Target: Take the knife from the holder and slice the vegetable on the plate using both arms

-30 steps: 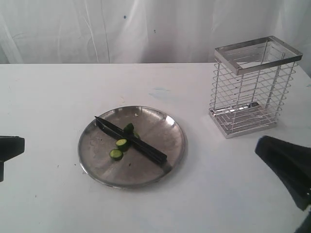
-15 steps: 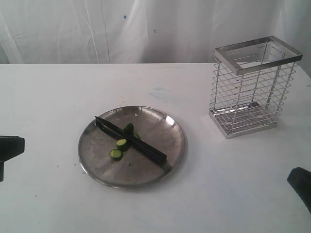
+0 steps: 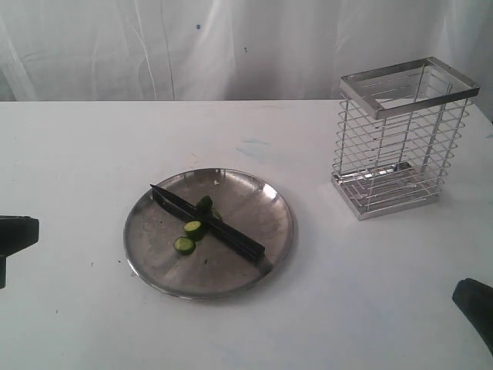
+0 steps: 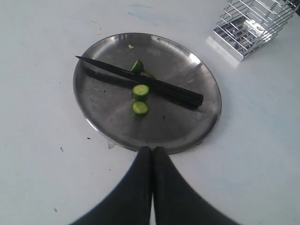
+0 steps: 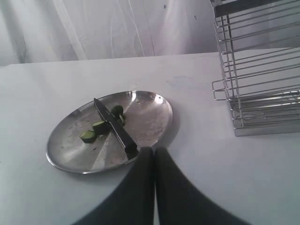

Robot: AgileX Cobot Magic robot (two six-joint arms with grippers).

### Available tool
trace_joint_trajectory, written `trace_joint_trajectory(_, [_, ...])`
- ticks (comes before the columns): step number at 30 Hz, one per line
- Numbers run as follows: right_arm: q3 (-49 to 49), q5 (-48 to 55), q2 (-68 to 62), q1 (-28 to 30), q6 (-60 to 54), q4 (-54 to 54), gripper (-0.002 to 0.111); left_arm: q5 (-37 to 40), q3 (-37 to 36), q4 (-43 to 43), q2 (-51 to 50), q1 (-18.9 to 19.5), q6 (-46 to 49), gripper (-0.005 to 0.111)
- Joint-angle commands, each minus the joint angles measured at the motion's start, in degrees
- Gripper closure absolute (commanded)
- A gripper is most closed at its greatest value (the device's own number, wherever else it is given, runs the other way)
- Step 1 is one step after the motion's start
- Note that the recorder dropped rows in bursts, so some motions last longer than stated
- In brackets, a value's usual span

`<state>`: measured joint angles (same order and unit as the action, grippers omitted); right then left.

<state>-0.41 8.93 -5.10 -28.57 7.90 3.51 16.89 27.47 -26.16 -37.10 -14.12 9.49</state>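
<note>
**Right arm pulls back; the slicing looks done**

In the exterior view, we see the knife (image 3: 208, 222) lying flat across the plate (image 3: 262, 193), its tip toward the far left rim and its handle toward the near right. Two round slices (image 3: 188, 237) sit just beside the blade on its near side, and the rest of the vegetable (image 3: 204, 203) lies on the far side, touching the blade. The holder (image 3: 400, 139) stands empty on the counter (image 3: 92, 146), well apart from the plate. A second ago the right arm (image 3: 476, 302) filled much of the lower right corner; now only a small dark part shows at the edge. The left arm (image 3: 15, 235) has not moved. We judge that the right arm is retreating from a finished cut.

In the left wrist view, the left gripper (image 4: 152, 151) has its fingers pressed together, holding nothing, high above the counter. Knife, slices and stub lie as described.

In the right wrist view, the right gripper (image 5: 154, 151) is likewise pressed together and empty, hovering well away from the plate and the knife's handle (image 5: 125, 140).
</note>
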Motion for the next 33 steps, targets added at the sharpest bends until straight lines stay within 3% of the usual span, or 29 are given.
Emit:
trace_joint_trajectory(1, [0.4,0.0,0.4,0.6,0.1,-0.5,0.108,0.7,-0.1,-0.8,0.5,-0.3,-0.5,0.102])
trace_joint_trajectory(6, [0.4,0.0,0.4,0.6,0.1,-0.5,0.108,0.0,-0.6,-0.8,0.6,-0.3,-0.5,0.102])
trace_joint_trajectory(10, [0.4,0.0,0.4,0.6,0.1,-0.5,0.108,-3.0,-4.0,8.9,6.6,-1.1,-3.8,0.102])
trace_joint_trajectory(14, [0.4,0.0,0.4,0.6,0.1,-0.5,0.108,-10.0,-11.8,19.4,16.7,-1.4,-13.6,0.102])
trace_joint_trajectory(18, [0.4,0.0,0.4,0.6,0.1,-0.5,0.108,-16.0,-20.2,19.7,26.2,-0.9,-15.0,0.102])
trace_joint_trajectory(23, [0.4,0.0,0.4,0.6,0.1,-0.5,0.108,-13.8,-27.1,19.7,35.2,0.3,-15.6,0.102])
trace_joint_trajectory(33, [0.4,0.0,0.4,0.6,0.1,-0.5,0.108,-8.4,-27.5,19.9,37.1,0.3,-15.8,0.102])
